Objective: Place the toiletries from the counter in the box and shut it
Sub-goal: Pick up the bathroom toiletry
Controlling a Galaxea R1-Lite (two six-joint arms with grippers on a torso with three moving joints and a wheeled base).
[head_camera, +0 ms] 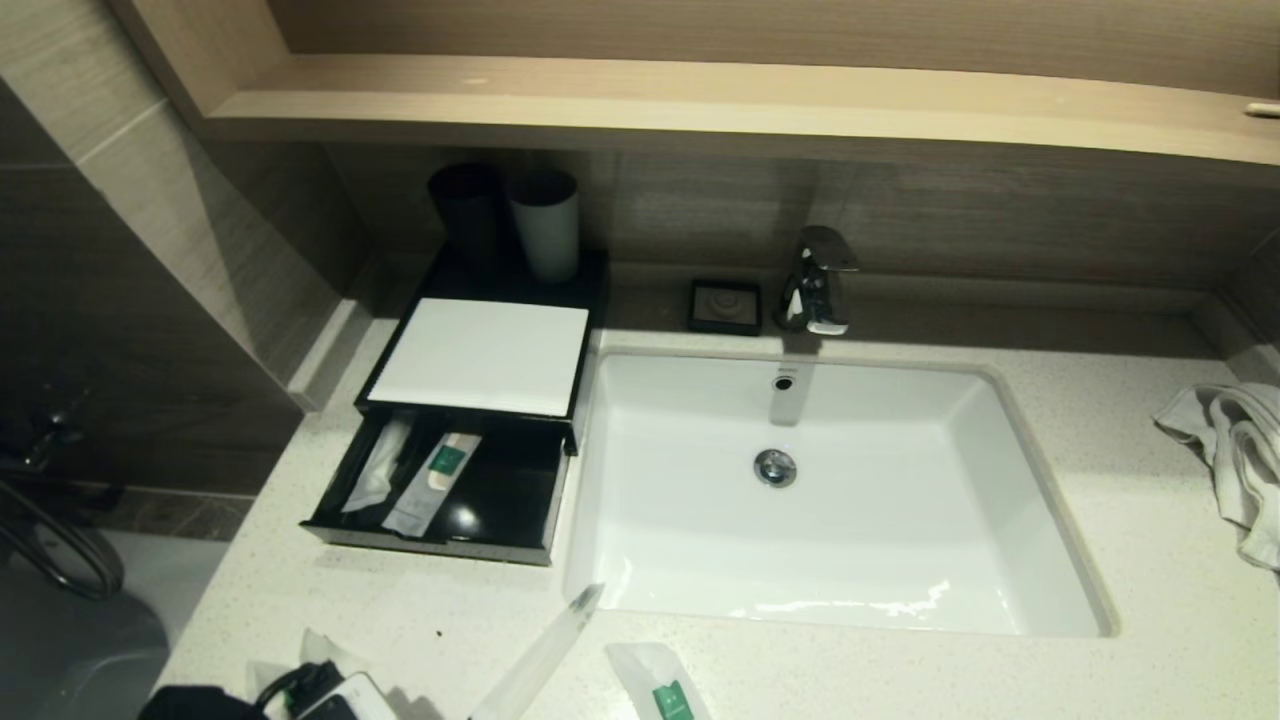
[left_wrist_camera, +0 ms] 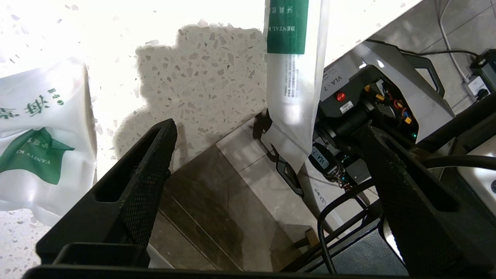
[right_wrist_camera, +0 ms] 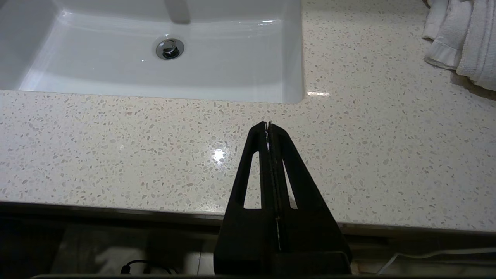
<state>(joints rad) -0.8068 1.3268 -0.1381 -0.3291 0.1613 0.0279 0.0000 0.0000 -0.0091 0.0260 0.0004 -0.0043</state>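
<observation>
The black box (head_camera: 560, 300) stands left of the sink, its drawer (head_camera: 500, 500) pulled open with two sachets (head_camera: 432, 482) inside. A long clear dental-kit packet (head_camera: 540, 655) lies at the counter's front and overhangs the edge; it also shows in the left wrist view (left_wrist_camera: 288, 58). A second packet with a green label (head_camera: 665, 690) lies beside it. My left gripper (left_wrist_camera: 267, 128) is open and empty at the counter's front edge, with the dental packet's hanging end between its fingertips. A wider green-printed packet (left_wrist_camera: 38, 147) lies beside it. My right gripper (right_wrist_camera: 267, 124) is shut and empty over the front counter.
The white sink (head_camera: 840, 600) fills the middle, with the tap (head_camera: 815, 280) and a small black dish (head_camera: 725, 305) behind. Two cups (head_camera: 545, 225) stand on the back of the box. A white towel (head_camera: 1235, 450) lies at the right. My left arm (head_camera: 300, 695) shows at the bottom left.
</observation>
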